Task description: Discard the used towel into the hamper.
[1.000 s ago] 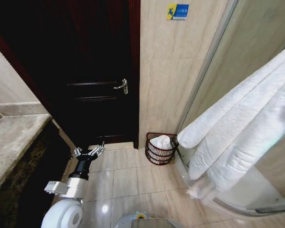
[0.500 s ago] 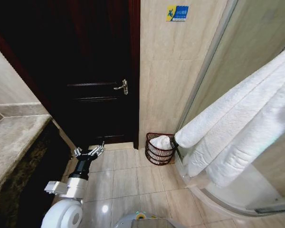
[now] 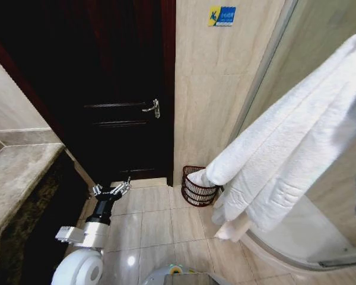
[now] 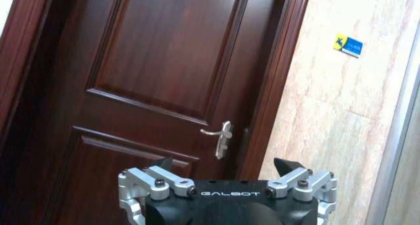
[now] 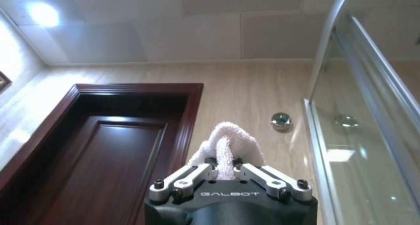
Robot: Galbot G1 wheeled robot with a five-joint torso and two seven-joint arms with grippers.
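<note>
R wrist view shows what the head view lacks: the right gripper (image 5: 224, 169) pointing up toward the ceiling, fingers clenched on a fold of the white towel (image 5: 225, 146) that bulges above the tips. L wrist view gives the left gripper (image 4: 227, 167) close up, jaws spread wide w/ nothing between them, facing the dark wood door (image 4: 154, 77) and its lever handle (image 4: 221, 138).

Head view: left gripper (image 3: 112, 190) low on the L side, arm reaching fwd over the floor tiles (image 3: 160, 225), parked. Towel (image 3: 285, 154) hangs in a long diagonal from upper R down to centre, its lower end just beside the hamper (image 3: 197, 189).

Hamper sits on the floor in the corner between tiled wall (image 3: 219, 89) and shower glass (image 3: 320, 53); towel's end covers its R rim, so can't tell if they touch. Hamper contents hard to make out.
</note>
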